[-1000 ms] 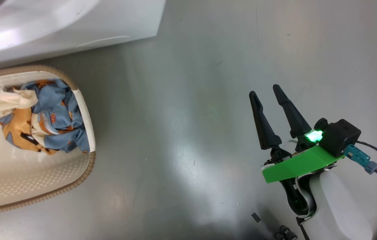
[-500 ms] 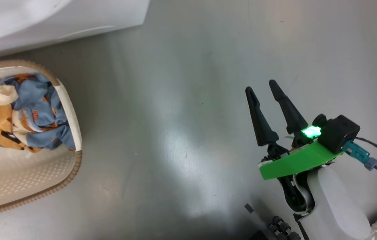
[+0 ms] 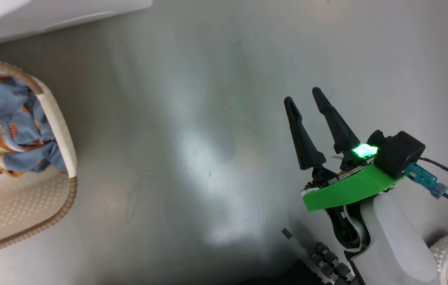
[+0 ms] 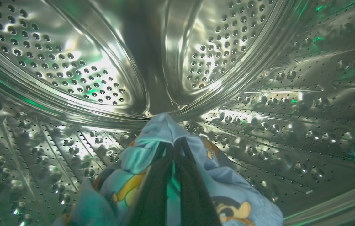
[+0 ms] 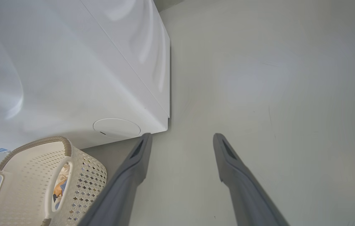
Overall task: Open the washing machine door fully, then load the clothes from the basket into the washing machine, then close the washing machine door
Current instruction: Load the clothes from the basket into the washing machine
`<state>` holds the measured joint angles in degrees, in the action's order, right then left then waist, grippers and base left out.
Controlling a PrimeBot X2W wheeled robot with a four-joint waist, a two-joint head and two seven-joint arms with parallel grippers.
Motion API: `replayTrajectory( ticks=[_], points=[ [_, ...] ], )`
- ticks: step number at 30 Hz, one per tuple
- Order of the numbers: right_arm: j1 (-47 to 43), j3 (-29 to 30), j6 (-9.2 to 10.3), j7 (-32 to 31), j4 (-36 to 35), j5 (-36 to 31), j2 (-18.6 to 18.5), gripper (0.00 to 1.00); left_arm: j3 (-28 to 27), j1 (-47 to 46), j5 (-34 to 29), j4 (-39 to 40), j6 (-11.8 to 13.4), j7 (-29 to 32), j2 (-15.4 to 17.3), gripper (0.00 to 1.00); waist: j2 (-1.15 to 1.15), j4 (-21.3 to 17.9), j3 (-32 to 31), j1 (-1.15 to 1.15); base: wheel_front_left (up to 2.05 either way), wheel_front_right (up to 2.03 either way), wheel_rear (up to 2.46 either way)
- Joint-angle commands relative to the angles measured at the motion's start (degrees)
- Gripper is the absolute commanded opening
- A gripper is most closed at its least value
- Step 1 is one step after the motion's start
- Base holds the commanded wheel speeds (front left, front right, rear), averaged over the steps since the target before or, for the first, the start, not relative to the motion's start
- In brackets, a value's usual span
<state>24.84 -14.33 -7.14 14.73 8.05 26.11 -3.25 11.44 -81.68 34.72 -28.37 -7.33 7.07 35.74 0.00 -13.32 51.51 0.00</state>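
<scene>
Two left fingers [image 4: 193, 194] pinch a pale-blue, cartoon-printed garment [image 4: 165, 130] inside the steel drum [image 4: 71, 62]; right fingers [image 3: 301, 136] stand spread.

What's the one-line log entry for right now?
step: loading | left gripper: shut on blue garment, inside drum | right gripper: open, empty, over floor | basket: clothes inside
</scene>
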Motion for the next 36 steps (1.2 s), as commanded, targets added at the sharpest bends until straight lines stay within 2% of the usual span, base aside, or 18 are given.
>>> replayTrajectory(
  ticks=[1, 11, 21, 22, 23, 36],
  points=[
    [-1.4, -1.6, -0.35, 0.3, -1.2, 1.0, 0.4, 1.0, -0.5, -1.3, 0.7, 0.6, -0.2, -0.1, 4.2, 0.0, 0.0, -0.8, 1.0, 0.0, 0.0, 0.0, 0.0],
    [-0.8, -3.3, -0.35, 0.3, -1.7, 2.1, 0.4, 1.0, 6.0, -10.1, 4.7, -0.2, -0.2, -7.1, 7.3, 0.0, 0.0, -2.8, 2.9, 0.0, 0.0, 0.0, 0.0],
    [-0.4, -2.8, -0.35, 0.3, -1.2, 1.9, 0.4, 1.0, 10.9, -12.0, 7.8, -5.5, -0.2, -7.7, 8.1, 0.0, 0.0, -2.0, 2.7, 0.0, 0.0, 0.0, 0.0],
    [-0.3, -2.7, -0.35, 0.3, -1.2, 1.9, 0.4, 1.0, 11.1, -11.8, 7.9, -6.0, -0.2, -8.4, 8.3, 0.46, 0.0, -1.9, 2.5, 0.0, 0.0, 0.0, 0.0],
    [-0.3, -2.5, -0.35, 0.3, -1.1, 1.8, 0.4, 1.0, 11.3, -11.4, 8.1, -6.8, -0.2, -8.7, 8.3, 1.0, 0.0, -1.7, 2.1, 0.0, 0.0, 0.0, 0.0],
    [-1.1, 0.7, -0.35, 0.3, 0.3, -0.6, 0.4, 1.0, 12.1, -2.4, 9.4, -9.7, 0.4, -16.5, 5.4, 1.0, 0.0, 2.0, -4.1, 0.0, 0.0, 0.0, 0.0]
  ],
)
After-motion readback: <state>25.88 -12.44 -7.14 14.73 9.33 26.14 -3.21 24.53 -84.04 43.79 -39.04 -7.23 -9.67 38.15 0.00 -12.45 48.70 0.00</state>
